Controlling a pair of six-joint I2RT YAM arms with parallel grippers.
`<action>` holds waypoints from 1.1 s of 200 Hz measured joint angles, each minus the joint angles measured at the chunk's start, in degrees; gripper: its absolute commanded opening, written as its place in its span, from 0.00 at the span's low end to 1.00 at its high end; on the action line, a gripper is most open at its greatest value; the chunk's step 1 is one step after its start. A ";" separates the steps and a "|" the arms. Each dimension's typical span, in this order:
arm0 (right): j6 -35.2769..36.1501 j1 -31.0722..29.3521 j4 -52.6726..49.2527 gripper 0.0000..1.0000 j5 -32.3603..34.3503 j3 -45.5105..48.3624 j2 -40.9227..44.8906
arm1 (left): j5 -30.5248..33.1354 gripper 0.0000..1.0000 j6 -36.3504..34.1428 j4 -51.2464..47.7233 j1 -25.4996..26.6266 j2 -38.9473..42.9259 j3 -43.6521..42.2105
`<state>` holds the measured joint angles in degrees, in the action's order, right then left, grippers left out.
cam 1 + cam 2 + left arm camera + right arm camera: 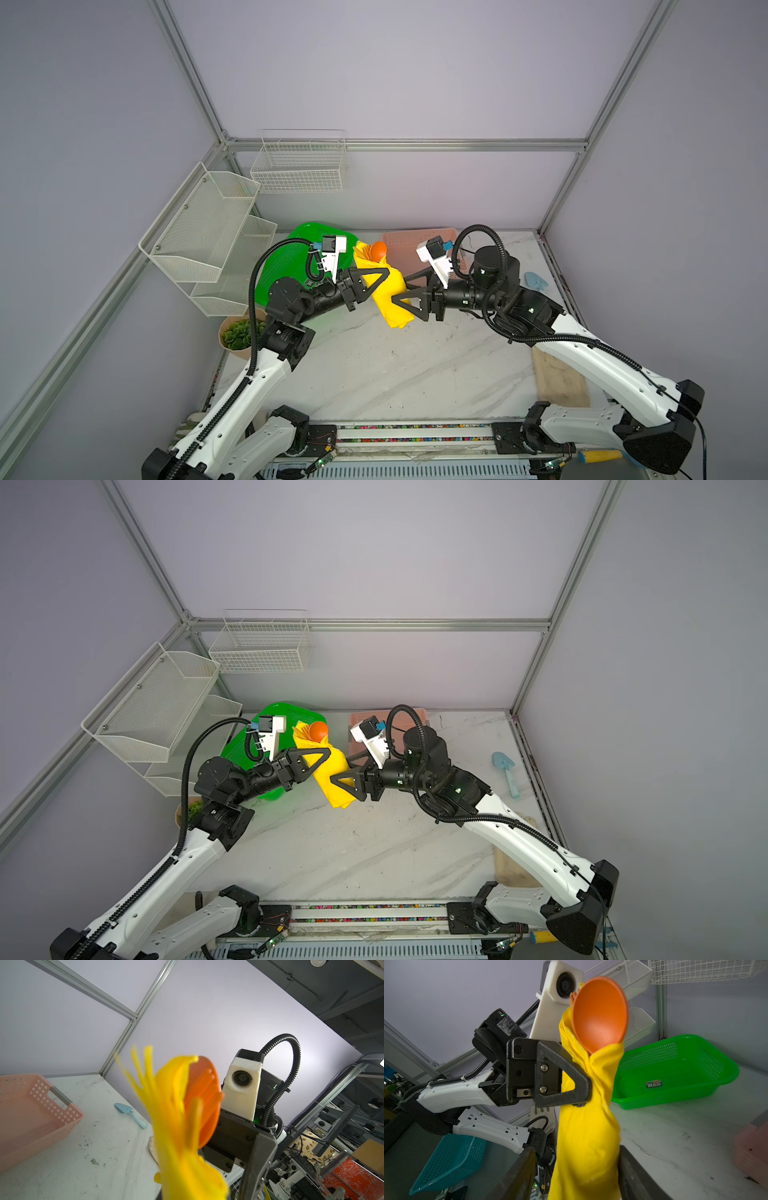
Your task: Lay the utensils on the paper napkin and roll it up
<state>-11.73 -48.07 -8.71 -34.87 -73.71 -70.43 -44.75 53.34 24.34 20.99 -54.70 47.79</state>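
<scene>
roll: paper napkin (587, 1136) is wound into a tube around the utensils and held clear of the table (395, 374)
left gripper (385, 274): clamped across the tube, just under the spoon (600, 1014) bowl
right gripper (399, 291): jaws apart, straddling the tube's free tail; the right wrist view shows a gap on one side, so I read it as not pinching yet
contents: spoon bowl sticks out past the left grip; what look like fork (573, 996) tines sit behind it, too small to be sure
long axis: runs from the spoon end beyond the left grip down to the loose tail between the right jaws, roughly square to both finger pairs
nearer arm: both are on it; the left carries the weight, the right is placed to take the tail
key relation: the tail already lies between the right fingers, so closing should catch it with no reach needed
risk (judgement): the wrap looks loose at the tail; a pinch off the tube's centre line could unwind it or let the utensils slide
</scene>
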 measured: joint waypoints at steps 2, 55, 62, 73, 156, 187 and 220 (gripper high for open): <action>0.17 -0.09 0.20 0.54 -0.11 0.00 -0.07 | 0.02 0.00 0.00 0.02 0.00 -0.02 0.00; -0.61 -1.75 2.08 0.50 -0.22 0.07 -2.32 | -0.26 0.00 0.04 0.11 -0.04 -0.46 0.00; -0.63 -1.92 2.16 0.52 -0.17 0.07 -2.73 | -0.26 0.00 0.04 0.11 -0.04 -0.44 0.00; -0.63 -2.23 2.27 0.57 0.07 0.07 -3.34 | -0.22 0.00 0.04 0.11 -0.04 -0.44 0.00; -1.09 -2.73 4.13 0.45 0.76 0.59 -5.01 | 0.00 0.00 0.04 0.26 -0.04 -0.17 0.00; -1.97 -2.73 6.05 0.40 -1.79 1.70 -5.01 | -0.02 0.00 0.15 0.87 -0.04 -0.20 0.00; -2.71 -2.71 8.33 0.35 -3.76 2.36 -5.05 | -0.52 0.00 1.14 2.47 -0.04 -0.26 0.00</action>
<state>-14.44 -50.78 -0.38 -38.63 -71.35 -75.48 -45.28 54.48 26.81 20.95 -54.96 47.79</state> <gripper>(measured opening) 0.372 0.072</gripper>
